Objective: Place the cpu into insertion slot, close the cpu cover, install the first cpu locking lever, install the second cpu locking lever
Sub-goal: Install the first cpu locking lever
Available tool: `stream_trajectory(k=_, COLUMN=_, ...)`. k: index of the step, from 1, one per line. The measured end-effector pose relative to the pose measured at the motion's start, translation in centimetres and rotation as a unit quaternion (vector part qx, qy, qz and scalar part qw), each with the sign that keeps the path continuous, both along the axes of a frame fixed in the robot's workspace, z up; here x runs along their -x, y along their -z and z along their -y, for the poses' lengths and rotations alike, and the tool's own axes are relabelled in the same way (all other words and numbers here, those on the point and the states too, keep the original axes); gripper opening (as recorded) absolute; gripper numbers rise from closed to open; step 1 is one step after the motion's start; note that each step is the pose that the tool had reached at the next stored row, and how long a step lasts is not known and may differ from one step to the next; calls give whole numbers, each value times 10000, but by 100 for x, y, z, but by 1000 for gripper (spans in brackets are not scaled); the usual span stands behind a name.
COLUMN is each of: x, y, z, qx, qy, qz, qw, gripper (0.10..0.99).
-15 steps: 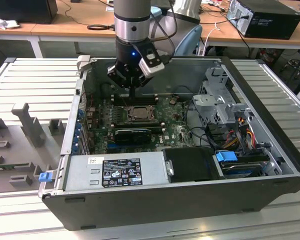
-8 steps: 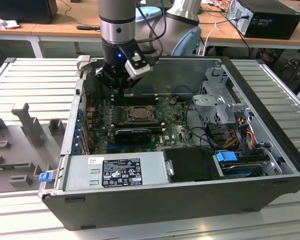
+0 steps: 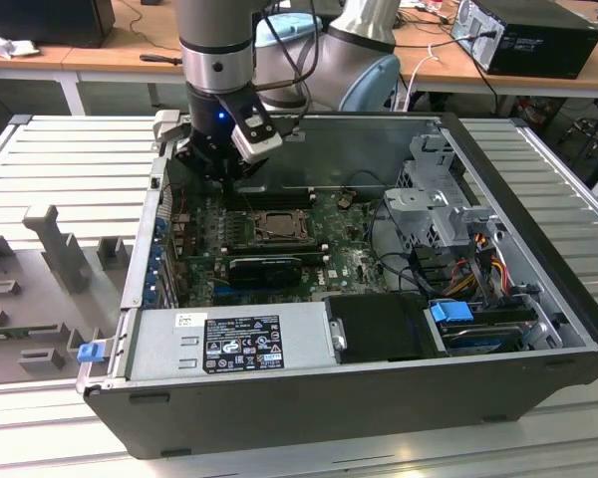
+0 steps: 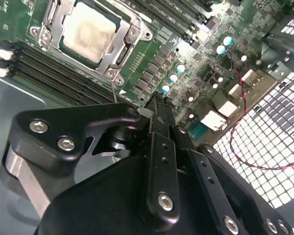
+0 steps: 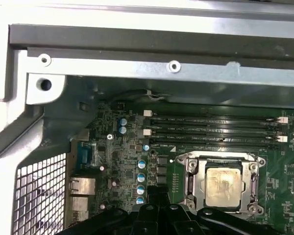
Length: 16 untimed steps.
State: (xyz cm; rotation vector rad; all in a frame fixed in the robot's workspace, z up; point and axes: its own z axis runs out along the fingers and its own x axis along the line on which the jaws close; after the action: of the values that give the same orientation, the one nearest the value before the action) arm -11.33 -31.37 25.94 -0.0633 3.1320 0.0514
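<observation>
Exterior view: the arm reaches down into an open computer case lying on its side on a slatted table, with the claw low over the green motherboard, toward the exterior view's left of the board. The chip sits in the socket near the middle of the board, close to the claw but apart from it. A grey power supply occupies the near side of the case. In the second wrist view the claw is clenched: its black fingertips meet, and nothing is seen between them. The tips hang over the board just beside the socket and touch neither chip nor cover. The chip lies flat inside the socket, its pale metal top showing through the window of the cover, which lies down flat around it. In the first wrist view the chip is again seated in the socket, with the cover framing it. Long black memory slots run beside the socket. A row of blue-topped capacitors stands between the socket and the perforated rear panel.
</observation>
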Motion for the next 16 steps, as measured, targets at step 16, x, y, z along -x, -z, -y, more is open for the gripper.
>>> stream_trajectory(k=16, x=-137, y=22, z=-251, qx=-7, qy=1, qz=-2, qw=10000, gripper=106)
